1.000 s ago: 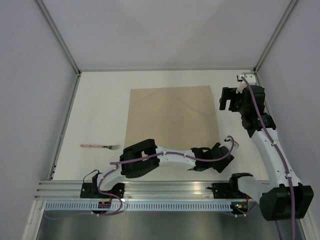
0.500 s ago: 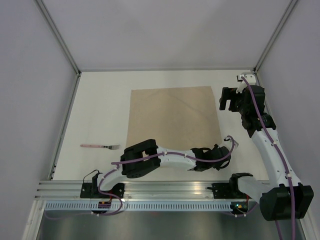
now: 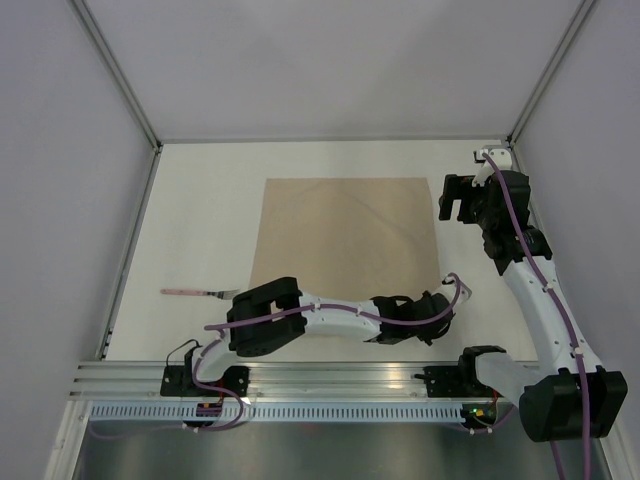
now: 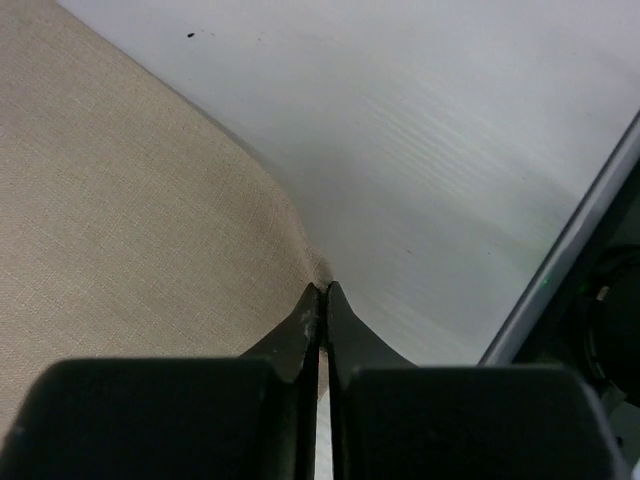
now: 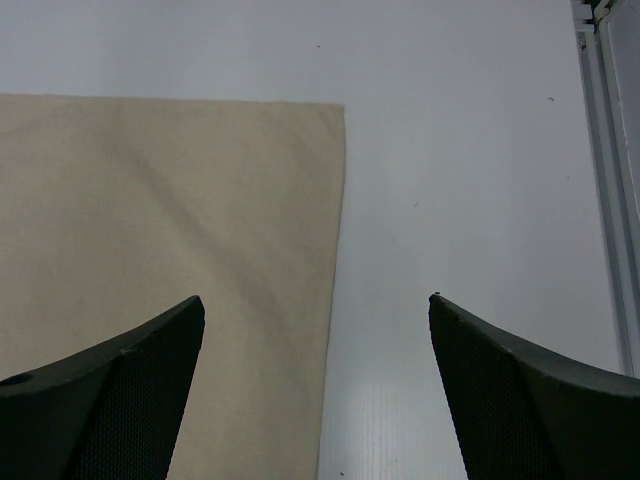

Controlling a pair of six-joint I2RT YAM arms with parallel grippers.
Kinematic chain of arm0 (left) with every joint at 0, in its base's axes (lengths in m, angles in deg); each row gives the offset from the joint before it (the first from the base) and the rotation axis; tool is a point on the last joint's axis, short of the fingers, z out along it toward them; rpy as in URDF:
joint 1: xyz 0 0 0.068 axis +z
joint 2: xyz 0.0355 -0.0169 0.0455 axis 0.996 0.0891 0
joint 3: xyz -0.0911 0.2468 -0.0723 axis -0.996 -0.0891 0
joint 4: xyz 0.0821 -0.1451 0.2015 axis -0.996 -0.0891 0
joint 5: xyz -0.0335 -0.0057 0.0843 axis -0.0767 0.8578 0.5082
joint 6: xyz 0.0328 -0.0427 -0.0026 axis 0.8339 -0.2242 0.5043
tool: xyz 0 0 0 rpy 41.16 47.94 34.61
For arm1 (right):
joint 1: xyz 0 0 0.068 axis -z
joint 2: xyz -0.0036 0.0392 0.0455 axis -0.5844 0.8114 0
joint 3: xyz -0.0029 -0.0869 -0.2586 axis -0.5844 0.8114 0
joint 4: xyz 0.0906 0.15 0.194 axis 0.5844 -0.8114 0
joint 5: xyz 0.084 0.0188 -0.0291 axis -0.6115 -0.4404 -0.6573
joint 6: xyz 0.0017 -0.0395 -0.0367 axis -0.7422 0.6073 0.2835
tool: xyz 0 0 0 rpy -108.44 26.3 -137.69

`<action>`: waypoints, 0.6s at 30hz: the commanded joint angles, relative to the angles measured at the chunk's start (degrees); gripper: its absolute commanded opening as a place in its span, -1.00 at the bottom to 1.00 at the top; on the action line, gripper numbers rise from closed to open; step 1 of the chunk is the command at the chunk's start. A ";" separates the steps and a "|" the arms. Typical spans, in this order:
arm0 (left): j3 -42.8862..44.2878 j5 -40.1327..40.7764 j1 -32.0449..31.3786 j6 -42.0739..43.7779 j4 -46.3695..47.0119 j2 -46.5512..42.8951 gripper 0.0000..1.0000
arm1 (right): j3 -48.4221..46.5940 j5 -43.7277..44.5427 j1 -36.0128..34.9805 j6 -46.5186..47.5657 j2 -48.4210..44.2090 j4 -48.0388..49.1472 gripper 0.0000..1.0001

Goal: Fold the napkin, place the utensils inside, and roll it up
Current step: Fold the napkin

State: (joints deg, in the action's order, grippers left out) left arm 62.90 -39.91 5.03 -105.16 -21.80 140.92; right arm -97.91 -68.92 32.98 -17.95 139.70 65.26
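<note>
The beige napkin (image 3: 345,235) lies spread flat in the middle of the table. My left arm reaches across the near edge, and my left gripper (image 3: 441,303) is at the napkin's near right corner. In the left wrist view the jaws (image 4: 322,290) are pressed together with that corner of the napkin (image 4: 130,200) pinched at their tips. My right gripper (image 3: 455,205) hovers by the far right corner, open. Its wrist view shows the gripper (image 5: 317,300) wide apart over the napkin (image 5: 170,200) edge. One utensil, a slim fork (image 3: 200,292), lies to the left of the napkin.
White walls close the table on the left, back and right. A metal rail (image 3: 330,375) runs along the near edge, and shows in the left wrist view as the rail (image 4: 570,250). Bare white tabletop (image 5: 460,180) lies right of the napkin.
My left gripper has closed on the napkin's near right corner. The left arm's elbow has shifted left, and the napkin has slid slightly right. The right arm has not moved.
</note>
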 commanded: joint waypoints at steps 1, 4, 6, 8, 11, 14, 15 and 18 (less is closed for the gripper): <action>-0.65 -1.59 -0.57 0.12 2.81 -5.06 -0.95 | 0.07 1.28 0.06 -0.53 -1.29 0.12 0.96; -0.74 -1.06 -0.04 -0.14 2.55 -7.43 -0.95 | 0.15 1.28 0.06 -0.53 -1.38 0.12 0.96; -0.74 -0.88 1.54 -2.07 1.94 -9.27 -0.95 | 0.24 1.28 0.15 -0.53 -1.47 0.12 0.96; -1.00 -1.67 4.69 -5.04 -0.78 -10.33 -0.95 | 0.24 1.28 0.06 -0.44 -1.64 0.30 0.96; -3.81 -4.21 9.78 -8.04 -0.96 -13.40 -0.95 | 0.33 1.28 0.06 -0.53 -1.73 0.30 0.96; -6.62 -7.20 15.40 -10.15 -1.31 -16.04 -0.95 | 0.33 1.28 0.15 -0.53 -1.82 0.21 0.96; -7.24 -8.95 16.91 -10.51 -1.49 -16.66 -0.95 | 0.33 1.28 0.15 -0.53 -1.82 0.21 0.96; -9.96 -12.12 22.71 -12.09 -1.40 -19.12 -0.95 | 0.33 1.28 0.15 -0.53 -1.91 0.12 0.96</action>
State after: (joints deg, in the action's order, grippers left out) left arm 55.14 -47.32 23.90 -112.68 -22.80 125.49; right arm -97.80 -68.92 32.98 -17.95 138.98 65.26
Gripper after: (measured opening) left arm 0.031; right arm 0.979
